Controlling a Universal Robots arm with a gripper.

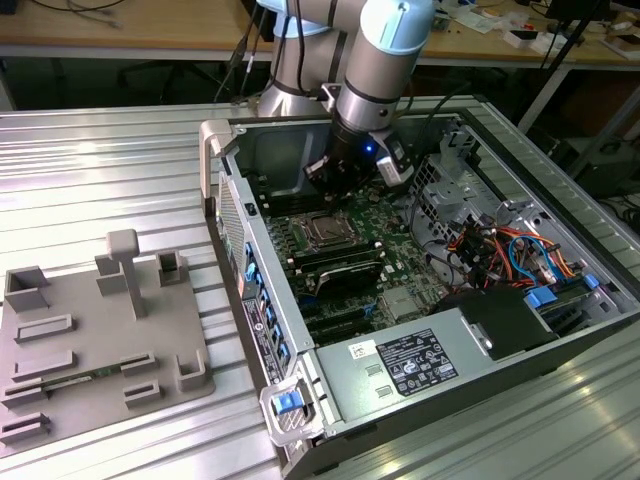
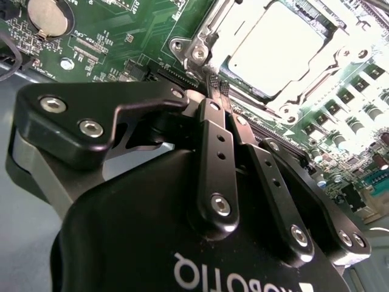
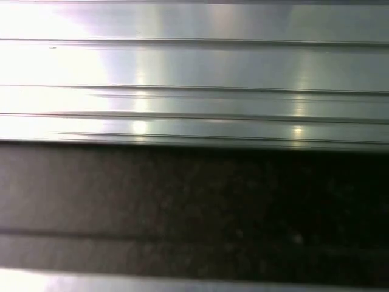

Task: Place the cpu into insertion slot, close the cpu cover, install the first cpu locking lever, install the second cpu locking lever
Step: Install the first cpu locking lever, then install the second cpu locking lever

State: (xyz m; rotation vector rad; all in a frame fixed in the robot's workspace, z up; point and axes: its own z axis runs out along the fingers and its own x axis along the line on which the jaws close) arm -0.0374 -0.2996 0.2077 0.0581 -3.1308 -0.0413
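In the second wrist view the cpu [image 2: 273, 52] lies flat in the insertion slot [image 2: 243, 79], silvery top face up. The cpu cover [image 2: 307, 97], a shiny metal frame, lies down around it. My gripper [image 2: 216, 85] is shut, fingertips pressed together right at the socket's near corner, beside a corner screw [image 2: 196, 53]. Whether a thin lever sits between the tips I cannot tell. In the exterior view my gripper [image 1: 322, 178] hangs inside the open computer case, just behind the insertion slot [image 1: 325, 232].
Black memory slots [image 1: 345, 265] flank the socket. A power supply [image 1: 410, 365] and coloured cables [image 1: 500, 250] fill the case on the exterior view's right. A grey fixture tray [image 1: 90, 340] lies on the ribbed metal table [image 3: 194, 67] on the exterior view's left.
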